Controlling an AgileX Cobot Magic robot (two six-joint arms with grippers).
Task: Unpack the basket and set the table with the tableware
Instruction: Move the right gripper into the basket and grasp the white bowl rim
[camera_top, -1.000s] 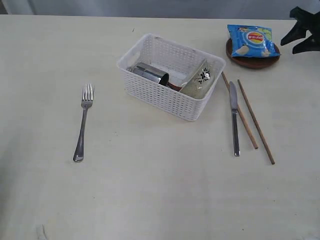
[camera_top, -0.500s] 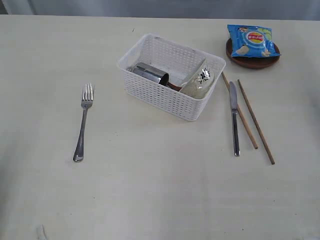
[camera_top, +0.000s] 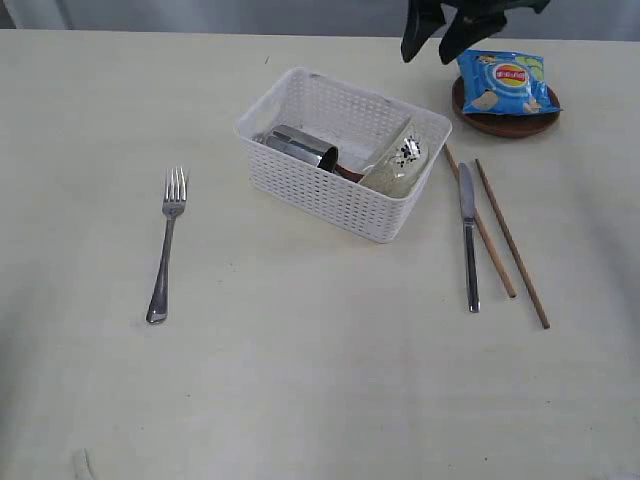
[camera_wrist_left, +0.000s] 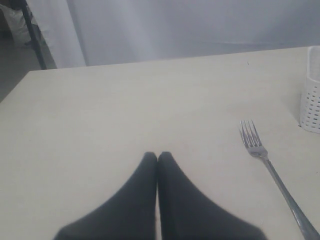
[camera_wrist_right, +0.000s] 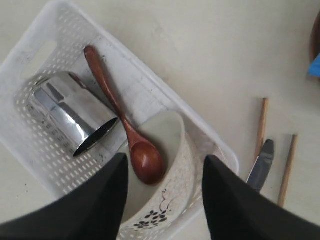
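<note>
Three pcs in basket (camera_top: 330, 195): spoon (camera_wrist_right: 122, 120) light, stiff, take mid-handle; bowl (camera_wrist_right: 170, 140) prob fragile. Right pincer (camera_wrist_right: 166, 160) wide open, empty; left pincer (camera_wrist_left: 158, 155) shut, empty.

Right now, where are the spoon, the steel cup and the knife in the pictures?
spoon (camera_wrist_right: 145, 161), right wrist view, on its rounded head.
steel cup (camera_wrist_right: 70, 112), right wrist view, on its shiny side wall.
knife (camera_top: 469, 250), exterior view, on its handle.
</note>
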